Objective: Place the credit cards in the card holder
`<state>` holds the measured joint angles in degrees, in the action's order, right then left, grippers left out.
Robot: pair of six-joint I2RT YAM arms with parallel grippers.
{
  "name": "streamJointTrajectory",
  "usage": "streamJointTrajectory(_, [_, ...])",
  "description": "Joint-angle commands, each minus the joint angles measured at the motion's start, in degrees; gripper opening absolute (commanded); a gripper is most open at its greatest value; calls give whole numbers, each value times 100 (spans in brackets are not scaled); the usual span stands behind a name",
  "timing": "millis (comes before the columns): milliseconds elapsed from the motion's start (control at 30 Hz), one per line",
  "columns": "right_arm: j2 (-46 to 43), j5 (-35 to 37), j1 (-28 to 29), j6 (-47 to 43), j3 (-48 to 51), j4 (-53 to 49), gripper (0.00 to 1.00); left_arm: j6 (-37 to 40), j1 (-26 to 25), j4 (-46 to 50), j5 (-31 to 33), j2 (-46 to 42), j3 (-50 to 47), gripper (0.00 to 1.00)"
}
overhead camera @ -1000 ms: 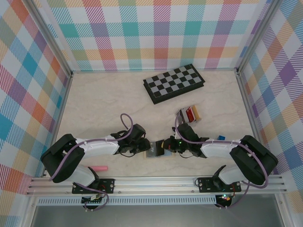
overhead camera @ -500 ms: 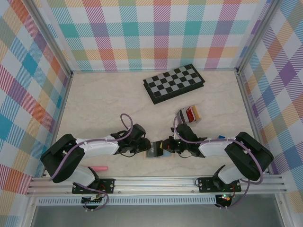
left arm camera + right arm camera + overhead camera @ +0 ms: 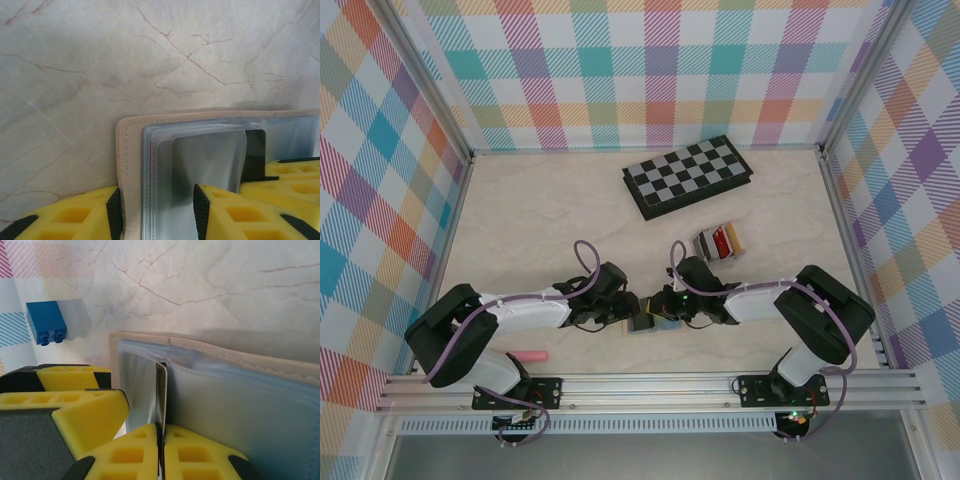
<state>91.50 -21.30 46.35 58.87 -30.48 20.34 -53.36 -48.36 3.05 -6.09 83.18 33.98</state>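
Right wrist view: our right gripper (image 3: 160, 432) pinches a credit card (image 3: 161, 395) edge-on, entering the card holder (image 3: 240, 390) at 12 o'clock; the left gripper (image 3: 157, 210) straddles the holder's edge. Next, we judge, slide deeper.

No legible text, label, brand, number or sign on anything.

The card holder (image 3: 648, 322) lies on the table (image 3: 540, 220), before the chessboard (image 3: 688, 175).
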Motion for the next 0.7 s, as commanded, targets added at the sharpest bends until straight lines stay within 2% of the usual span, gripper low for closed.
streamJointTrajectory(0, [116,-27,173,-52,-245,-375,12,-78,-143,-206,-141,77,-118,43])
streamJointTrajectory(200, [-401,472,174,-378,-308,-1414,22,-78,-139,-166,-85,34,-172,41])
streamJointTrajectory(267, [-490,571,173,-458,-353,-1667,23,-78,-139,-169,-91,41,-181,40])
streamJointTrajectory(500, [-169,225,173,-508,-504,-1421,9,-70,-139,-261,-146,103,-179,38])
streamJointTrajectory(667, [24,-125,225,-625,-734,-1220,10,-69,-144,-296,-169,104,-182,38])
